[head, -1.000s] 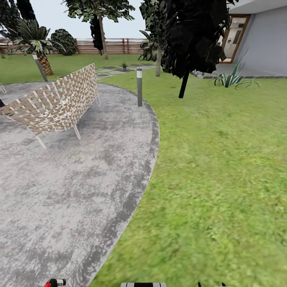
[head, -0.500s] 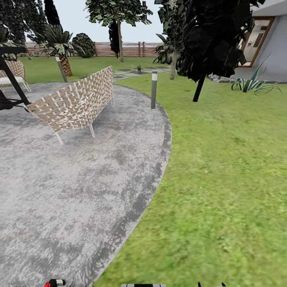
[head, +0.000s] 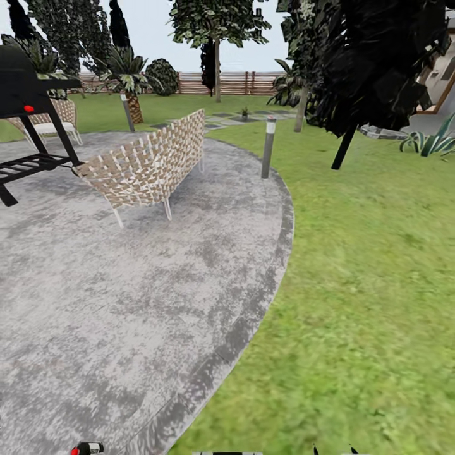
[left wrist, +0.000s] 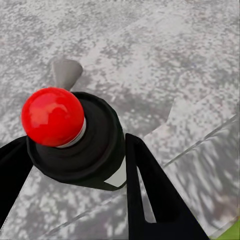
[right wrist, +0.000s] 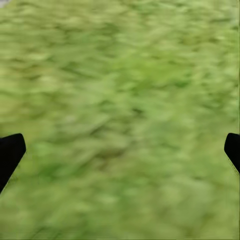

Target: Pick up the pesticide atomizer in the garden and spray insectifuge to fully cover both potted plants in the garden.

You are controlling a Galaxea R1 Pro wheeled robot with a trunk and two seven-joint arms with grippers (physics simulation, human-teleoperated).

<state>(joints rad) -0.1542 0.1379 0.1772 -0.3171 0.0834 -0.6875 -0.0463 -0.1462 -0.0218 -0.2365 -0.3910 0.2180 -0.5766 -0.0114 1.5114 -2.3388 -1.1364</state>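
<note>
My left gripper (left wrist: 80,167) is shut on the pesticide atomizer (left wrist: 75,135), a dark bottle with a white band and a red round tip, held over the grey paved patio (left wrist: 165,60). The atomizer's red tip (head: 85,448) also peeks in at the head view's lower edge. My right gripper (right wrist: 120,152) is open over the lawn, its black fingertips (right wrist: 10,152) far apart with nothing between them. Far off, a small low potted plant (head: 244,112) stands by the stepping stones (head: 230,119); it is too small to make out in detail.
A woven bench (head: 148,165) and a black grill (head: 28,95) stand on the patio (head: 126,303), with a woven chair (head: 54,120) behind. A grey bollard light (head: 268,146) marks the patio edge. A dark tree (head: 373,69), a palm (head: 129,82) and a brown fence (head: 246,82) lie beyond the lawn (head: 366,284).
The camera has swung left, so the whole scene has slid to the right and the black grill has come into view. The atomizer stays in the left gripper.
</note>
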